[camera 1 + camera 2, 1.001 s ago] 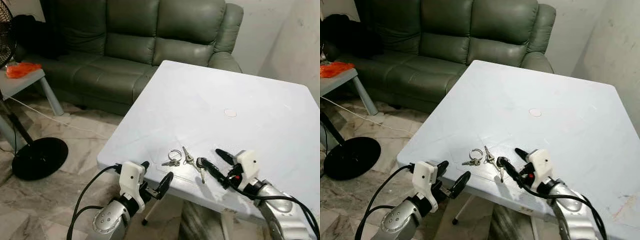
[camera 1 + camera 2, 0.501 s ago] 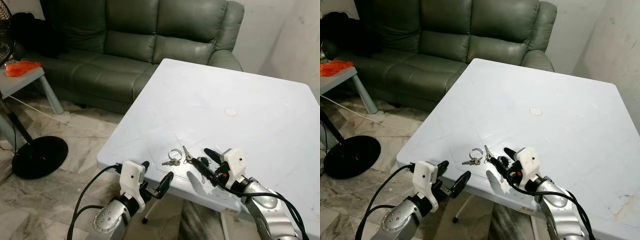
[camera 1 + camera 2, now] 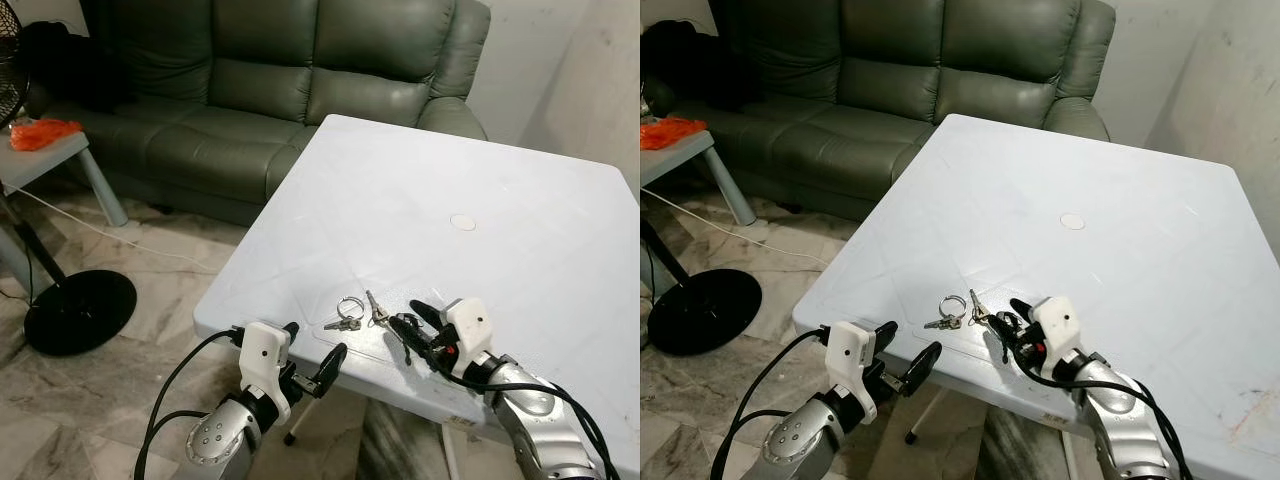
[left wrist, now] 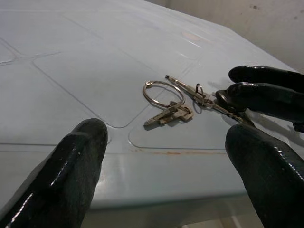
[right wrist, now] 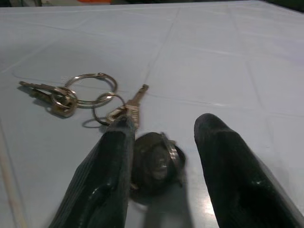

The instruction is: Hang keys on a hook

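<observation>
Right gripper [image 3: 418,326] is nearest, fingers spread around the keys [image 3: 377,318], whose chain trails toward 10 o'clock on the surface [image 3: 480,200]; contact's probably not made. Left gripper [image 3: 312,360] also spread.

Two silver arms with rounded, brushed-metal forearm shells, small dark screw holes dotting the left one. Left gripper [image 3: 312,358]: white, blocky plastic housing at the wrist, two long black fingers [image 4: 78,166] of glossy, rounded, rubbery look, thick at the base and blunt at the tips. Black cables looping out from behind the white housing and curving down along the forearm. Right gripper [image 3: 414,324]: same white housing, with a small red mark on its side, same pair of glossy black fingers [image 5: 232,166]. Black cable running from the housing back over the silver forearm in a long arc.
</observation>
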Available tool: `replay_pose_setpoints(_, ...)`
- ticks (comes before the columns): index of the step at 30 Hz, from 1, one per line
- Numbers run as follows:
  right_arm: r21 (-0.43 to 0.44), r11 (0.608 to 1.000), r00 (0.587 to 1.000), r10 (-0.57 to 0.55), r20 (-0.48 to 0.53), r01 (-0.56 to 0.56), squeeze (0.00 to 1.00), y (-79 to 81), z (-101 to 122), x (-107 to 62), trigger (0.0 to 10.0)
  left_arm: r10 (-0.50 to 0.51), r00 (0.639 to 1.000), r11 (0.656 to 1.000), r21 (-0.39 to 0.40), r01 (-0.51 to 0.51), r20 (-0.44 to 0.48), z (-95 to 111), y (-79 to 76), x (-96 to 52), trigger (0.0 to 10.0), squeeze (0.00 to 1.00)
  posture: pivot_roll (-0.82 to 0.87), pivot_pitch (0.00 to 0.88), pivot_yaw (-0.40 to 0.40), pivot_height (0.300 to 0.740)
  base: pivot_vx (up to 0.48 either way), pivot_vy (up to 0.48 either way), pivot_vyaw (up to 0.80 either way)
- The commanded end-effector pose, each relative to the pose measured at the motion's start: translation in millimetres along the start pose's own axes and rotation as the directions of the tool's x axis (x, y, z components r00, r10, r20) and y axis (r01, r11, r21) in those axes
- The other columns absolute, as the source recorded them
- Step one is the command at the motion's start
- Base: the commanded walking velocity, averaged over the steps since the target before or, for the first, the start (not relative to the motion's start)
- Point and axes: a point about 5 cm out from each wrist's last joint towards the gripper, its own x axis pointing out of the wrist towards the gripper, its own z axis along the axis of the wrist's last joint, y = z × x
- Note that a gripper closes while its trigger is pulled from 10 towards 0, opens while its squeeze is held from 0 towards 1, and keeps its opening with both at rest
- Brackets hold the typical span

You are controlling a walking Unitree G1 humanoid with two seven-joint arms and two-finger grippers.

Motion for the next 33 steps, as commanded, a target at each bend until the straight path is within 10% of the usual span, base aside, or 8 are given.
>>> replay_pose_setpoints(1, -0.009, 1.0, 1.0, -0.005, -0.011, 0.005, 0.0, -7.3, -2.0, -4.9, 10.0, -0.003, 1.0, 1.0, 0.001, 0.003, 0.01, 3.6, -1.9, 0.4, 10.0, 0.0, -0.01, 0.102, -0.053, 0.74, 0.0, 0.0, 0.0)
replay_pose_setpoints(5, -0.019, 1.0, 1.0, -0.013, -0.014, 0.013, 0.0, -11.8, -2.8, -8.0, 10.0, -0.005, 1.0, 1.0, 0.005, 0.005, 0.009, 3.7, -2.0, 0.9, 10.0, 0.0, -0.01, 0.102, -0.051, 0.74, 0.0, 0.0, 0.0)
replay_pose_setpoints(6, -0.024, 1.0, 1.0, -0.013, -0.014, 0.012, 0.0, -13.6, -3.0, -9.6, 8.4, -0.007, 1.0, 1.0, 0.006, 0.007, 0.008, 3.8, -2.1, 0.9, 10.0, 0.0, -0.01, 0.102, -0.047, 0.74, 0.0, 0.0, 0.0)
replay_pose_setpoints(8, -0.026, 1.0, 1.0, -0.011, -0.015, 0.011, 0.0, -14.2, -3.3, -10.3, 8.2, -0.007, 1.0, 1.0, 0.006, 0.007, 0.008, 3.8, -2.0, 1.0, 10.0, 0.0, -0.01, 0.102, -0.046, 0.74, 0.0, 0.0, 0.0)
replay_pose_setpoints(9, -0.028, 1.0, 1.0, -0.008, -0.014, 0.007, 0.0, -15.4, -3.5, -11.8, 4.3, -0.01, 1.0, 1.0, 0.006, 0.01, 0.008, 4.2, -2.1, 0.9, 10.0, 0.0, -0.01, 0.102, -0.046, 0.74, 0.0, 0.0, 0.0)
replay_pose_setpoints(11, -0.029, 1.0, 1.0, -0.007, -0.016, 0.006, 0.0, -16.8, -3.4, -13.3, 0.0, -0.009, 1.0, 1.0, 0.009, 0.009, 0.008, 4.8, -1.6, 1.3, 10.0, 0.0, -0.01, 0.102, -0.044, 0.74, 0.0, 0.0, 0.0)
replay_pose_setpoints(33, -0.022, 0.999, 1.0, 0.025, -0.012, -0.025, 0.0, -16.8, -4.9, -18.2, 0.0, -0.008, 1.0, 1.0, 0.009, 0.008, 0.008, 5.4, -1.2, 1.8, 10.0, 0.0, -0.01, 0.101, -0.047, 0.74, 0.0, 0.0, 0.0)
